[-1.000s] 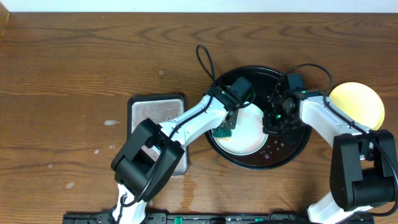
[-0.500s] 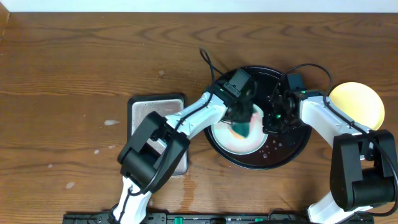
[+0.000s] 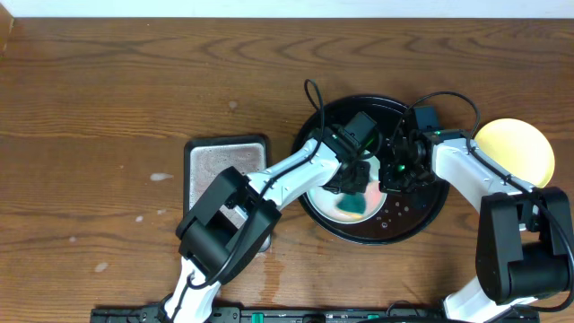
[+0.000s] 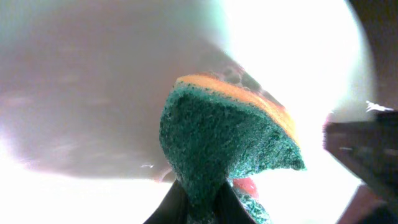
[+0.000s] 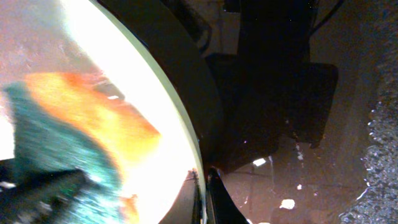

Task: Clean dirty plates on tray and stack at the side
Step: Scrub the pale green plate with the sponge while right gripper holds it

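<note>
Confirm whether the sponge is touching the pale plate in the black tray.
Touching. Left wrist view: the sponge meets the plate along its orange edge, no gap.

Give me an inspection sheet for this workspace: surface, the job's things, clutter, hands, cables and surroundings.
Surface: brown wooden table, a few pale spots.
Job's things: pale round plate lying in the large round glossy black tray, which carries droplets; yellow round plate on the table right of that tray.
Clutter: small rectangular grey tray left of the black tray.
Hands: left hand shut on a green-and-orange sponge pressed to the pale plate; right hand appears clamped on that plate's right rim.
Cables: black cable looped above the left arm, another above the right arm.
Surroundings: white strip beyond the table's far edge.
</note>
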`<act>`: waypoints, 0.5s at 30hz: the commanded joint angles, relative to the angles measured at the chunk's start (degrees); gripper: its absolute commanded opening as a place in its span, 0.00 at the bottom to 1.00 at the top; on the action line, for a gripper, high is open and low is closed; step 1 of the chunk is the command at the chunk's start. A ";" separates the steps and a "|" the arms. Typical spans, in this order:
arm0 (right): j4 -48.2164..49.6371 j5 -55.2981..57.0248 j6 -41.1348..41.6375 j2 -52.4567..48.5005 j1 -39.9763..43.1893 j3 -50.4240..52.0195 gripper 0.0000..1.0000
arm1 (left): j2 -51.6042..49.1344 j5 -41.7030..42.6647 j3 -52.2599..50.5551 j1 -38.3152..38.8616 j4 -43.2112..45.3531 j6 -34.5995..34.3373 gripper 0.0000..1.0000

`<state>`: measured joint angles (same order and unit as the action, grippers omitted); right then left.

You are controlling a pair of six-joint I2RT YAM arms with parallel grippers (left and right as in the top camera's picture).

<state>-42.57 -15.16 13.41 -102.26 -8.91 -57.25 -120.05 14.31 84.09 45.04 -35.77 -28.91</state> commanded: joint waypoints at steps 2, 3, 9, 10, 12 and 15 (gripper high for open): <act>-0.09 5.27 -0.22 -0.59 0.07 0.79 0.01 | -1.97 -31.41 -1.55 -2.19 -6.40 -0.70 0.07; -0.09 5.27 -0.22 -0.55 0.07 0.79 0.01 | -1.97 -33.97 -1.11 -1.99 -6.97 -0.70 0.07; -0.11 5.27 -0.22 -0.17 0.07 0.79 0.01 | -1.97 -46.90 4.07 0.02 -9.01 1.90 0.08; -0.11 5.27 -0.22 -0.13 0.07 0.79 0.01 | -1.97 -47.84 4.90 0.44 -8.98 2.95 0.08; -0.20 5.27 -0.22 -0.04 0.07 0.79 0.01 | -1.97 -48.02 6.29 1.20 -8.98 4.85 0.07; -0.24 5.29 -0.22 0.04 0.07 0.79 0.01 | -1.73 -47.65 8.35 2.58 -10.43 5.31 0.07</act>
<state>-42.59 -15.66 13.41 -102.24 -8.93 -57.25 -121.14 -23.99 89.41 47.46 -45.10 -25.78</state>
